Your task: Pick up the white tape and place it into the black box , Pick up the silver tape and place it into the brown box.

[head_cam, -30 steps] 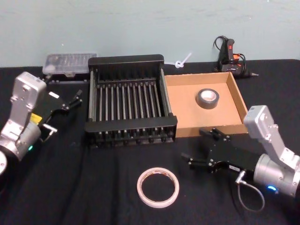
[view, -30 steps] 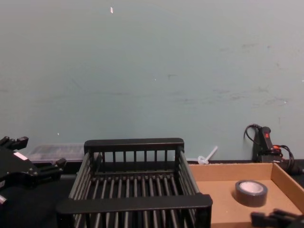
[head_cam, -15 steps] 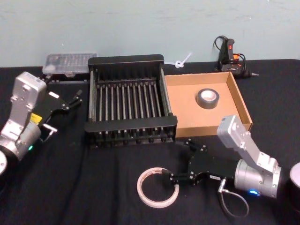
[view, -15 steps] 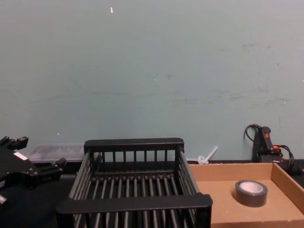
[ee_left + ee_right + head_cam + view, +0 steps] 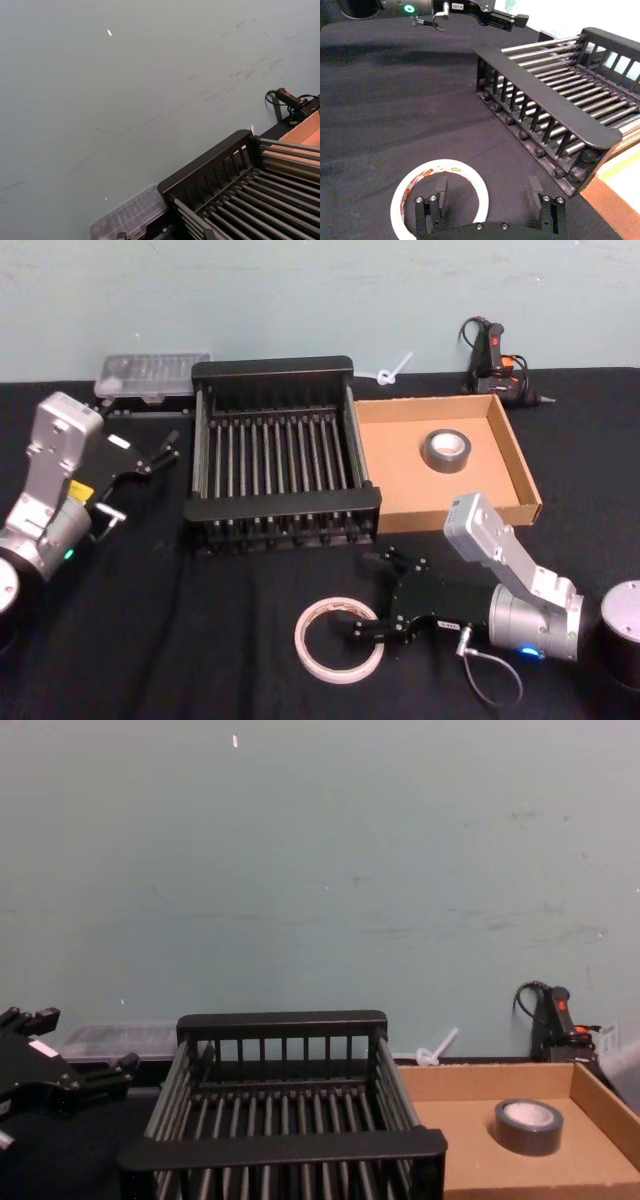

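Half is done, judging by the layout: the small grey-silver roll of duct tape (image 5: 445, 450) lies inside the shallow tan cardboard tray (image 5: 522, 468). The flat white roll of tape with red markings (image 5: 336, 639) lies on the black cloth, the right gripper (image 5: 373, 631) over its rim, jaws apart. The black slatted plastic crate (image 5: 282, 506) holds nothing. The left gripper (image 5: 158, 452) is parked beside it, jaws apart.

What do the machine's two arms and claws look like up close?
Both arms are silver-grey metal with blocky housings, ending in matt black two-fingered claws. The left gripper carries a yellow sticker and green light behind it; the right gripper has a blue light and a thin looping grey cable.
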`<action>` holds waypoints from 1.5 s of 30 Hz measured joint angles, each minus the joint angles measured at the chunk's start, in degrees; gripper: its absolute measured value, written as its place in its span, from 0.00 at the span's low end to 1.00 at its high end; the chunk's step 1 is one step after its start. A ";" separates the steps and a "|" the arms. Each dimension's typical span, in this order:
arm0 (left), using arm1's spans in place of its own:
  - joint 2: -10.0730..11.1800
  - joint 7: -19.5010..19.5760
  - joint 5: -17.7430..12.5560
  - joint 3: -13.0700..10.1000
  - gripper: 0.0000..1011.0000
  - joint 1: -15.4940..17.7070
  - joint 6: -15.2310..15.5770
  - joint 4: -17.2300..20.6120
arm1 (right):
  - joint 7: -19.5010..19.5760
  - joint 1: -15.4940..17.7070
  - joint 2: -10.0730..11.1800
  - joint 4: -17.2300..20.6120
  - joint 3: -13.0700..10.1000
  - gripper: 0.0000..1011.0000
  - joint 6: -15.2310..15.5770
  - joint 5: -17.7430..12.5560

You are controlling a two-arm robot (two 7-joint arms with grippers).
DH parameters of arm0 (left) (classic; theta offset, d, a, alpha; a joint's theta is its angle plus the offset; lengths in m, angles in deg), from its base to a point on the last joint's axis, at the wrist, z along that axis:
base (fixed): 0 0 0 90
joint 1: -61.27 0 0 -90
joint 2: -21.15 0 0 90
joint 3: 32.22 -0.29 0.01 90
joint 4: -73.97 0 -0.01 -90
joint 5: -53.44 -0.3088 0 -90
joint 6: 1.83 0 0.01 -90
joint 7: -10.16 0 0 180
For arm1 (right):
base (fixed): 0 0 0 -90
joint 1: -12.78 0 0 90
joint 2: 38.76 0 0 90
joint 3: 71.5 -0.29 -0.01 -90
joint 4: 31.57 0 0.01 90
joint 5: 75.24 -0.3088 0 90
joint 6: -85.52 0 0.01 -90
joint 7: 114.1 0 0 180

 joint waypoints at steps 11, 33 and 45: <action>0.00 0.00 0.00 0.00 0.99 0.00 0.00 0.00 | -0.13 -0.89 -0.14 -1.03 1.29 0.99 0.69 0.13; 0.00 0.00 0.00 0.00 0.99 -0.01 0.00 0.00 | -0.10 -1.51 -0.32 -2.20 2.50 0.99 1.94 -0.10; 0.00 0.00 0.00 0.00 0.99 0.00 0.00 0.00 | -0.01 -1.67 -0.19 -2.24 2.60 0.99 2.61 -0.25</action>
